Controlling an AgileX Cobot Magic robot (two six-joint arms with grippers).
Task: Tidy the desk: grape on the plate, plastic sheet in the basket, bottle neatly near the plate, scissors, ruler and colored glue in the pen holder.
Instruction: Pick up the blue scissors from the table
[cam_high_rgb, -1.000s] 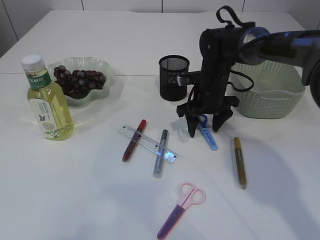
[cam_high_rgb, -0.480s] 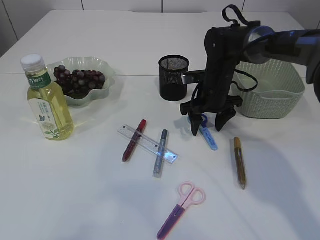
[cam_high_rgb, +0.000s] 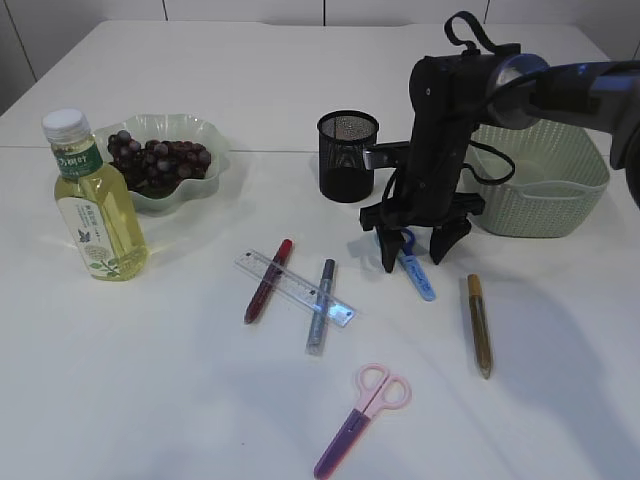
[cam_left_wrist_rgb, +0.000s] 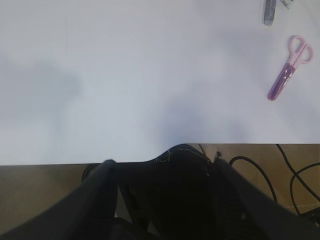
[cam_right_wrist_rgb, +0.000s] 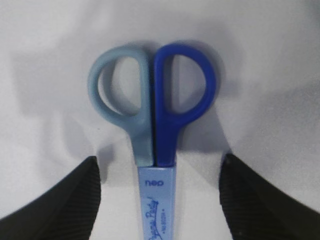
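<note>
**Right jaws spread over the blue scissors**

Right wrist view puts the pair of scissors with one pale blue and one dark blue handle loop and a light blue blade sheath (cam_right_wrist_rgb: 154, 150) squarely between the black right gripper (cam_right_wrist_rgb: 160, 197), whose fingers (cam_right_wrist_rgb: 62, 192) stand wide apart on either side of the neck, touching nothing. Judging by this, the step in hand is picking up these scissors; the next move calls for closing across the neck just below the loops, then carrying to the black mesh pen holder (cam_high_rgb: 347, 155), beyond the jaws to their left.

Only the wrist camera shows that centring; the exterior view half hides the scissors (cam_high_rgb: 416, 272) behind the gripper (cam_high_rgb: 412, 250). Left wrist view shows the pink-and-purple scissors (cam_left_wrist_rgb: 288, 67); the left gripper (cam_left_wrist_rgb: 162, 180) is partly open.
</note>
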